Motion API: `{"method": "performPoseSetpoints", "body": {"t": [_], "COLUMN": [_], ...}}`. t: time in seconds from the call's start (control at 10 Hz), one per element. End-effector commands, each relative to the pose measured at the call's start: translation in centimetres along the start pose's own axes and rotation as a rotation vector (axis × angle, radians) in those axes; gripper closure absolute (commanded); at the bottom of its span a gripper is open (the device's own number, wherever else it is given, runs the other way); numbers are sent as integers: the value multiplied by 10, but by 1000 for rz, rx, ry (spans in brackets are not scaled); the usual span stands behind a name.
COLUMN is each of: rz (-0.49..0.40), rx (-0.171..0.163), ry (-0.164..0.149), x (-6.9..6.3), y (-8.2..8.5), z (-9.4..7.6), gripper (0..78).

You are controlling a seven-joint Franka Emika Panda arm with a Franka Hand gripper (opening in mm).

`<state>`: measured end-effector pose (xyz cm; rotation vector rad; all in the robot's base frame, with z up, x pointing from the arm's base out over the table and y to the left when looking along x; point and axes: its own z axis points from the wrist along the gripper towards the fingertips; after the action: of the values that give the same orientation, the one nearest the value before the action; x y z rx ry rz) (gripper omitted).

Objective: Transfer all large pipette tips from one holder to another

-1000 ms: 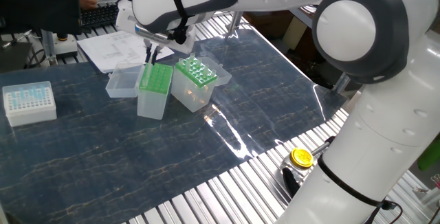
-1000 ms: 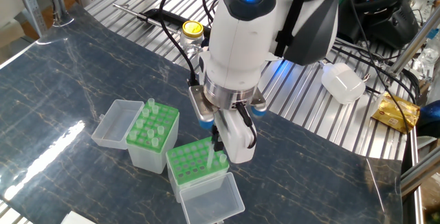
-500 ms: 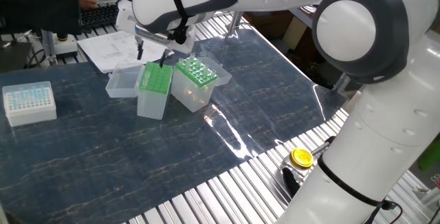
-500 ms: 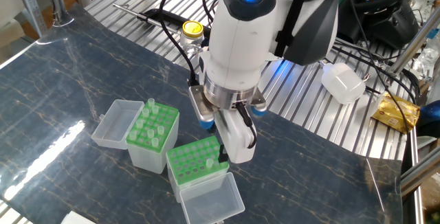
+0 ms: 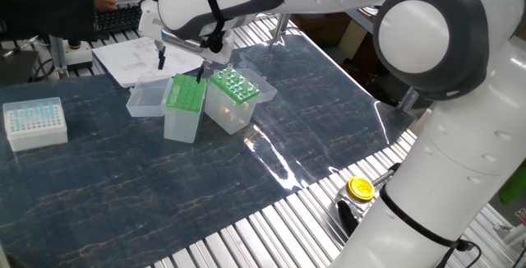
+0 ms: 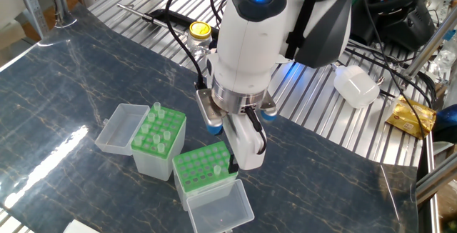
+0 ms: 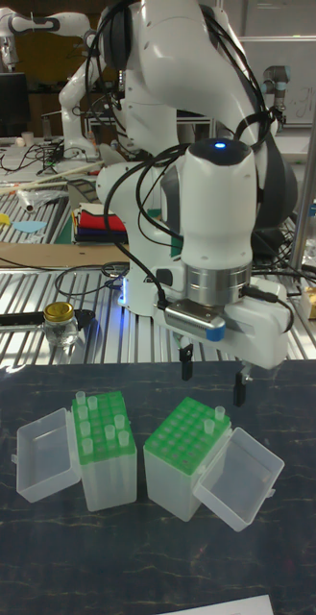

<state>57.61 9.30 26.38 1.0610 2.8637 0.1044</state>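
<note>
My gripper (image 7: 213, 377) is open and hangs just above the narrower, taller green-topped box (image 7: 189, 444), nothing between its fingers. Two large pipette tips stand in that box near its back corner, right under the gripper. In one fixed view the gripper (image 5: 181, 67) hovers over the same tall box (image 5: 185, 103). Beside it sits the wider green-grid holder (image 7: 102, 437), tilted in one fixed view (image 5: 234, 94), with several whitish tips (image 6: 157, 127) standing in its holes. In the other fixed view the gripper body hides part of the tall box (image 6: 203, 172).
Clear hinged lids lie open beside the boxes (image 7: 44, 459) (image 7: 239, 476). A white box of pale-blue tips (image 5: 34, 122) stands at the table's left. A yellow-capped jar (image 7: 60, 324), papers (image 5: 131, 58) and a white bottle (image 6: 355, 84) lie around the mat's edges.
A second ago the gripper held a tip over the tall box. The tip now stands in the box, and the fingers have spread open.
</note>
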Motion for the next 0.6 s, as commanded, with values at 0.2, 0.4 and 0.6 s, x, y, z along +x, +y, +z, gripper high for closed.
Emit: {"method": "performPoseSetpoints", "body": {"t": [0.2,0.4,0.6], "rz": [-73,-92,-117], "rx": [29,29,29], "ry": [3,3,4], "x": [-6,-9,-13], "y": [-8,-11,-15], "z": [3,2,3], "gripper": [2,2,2]}}
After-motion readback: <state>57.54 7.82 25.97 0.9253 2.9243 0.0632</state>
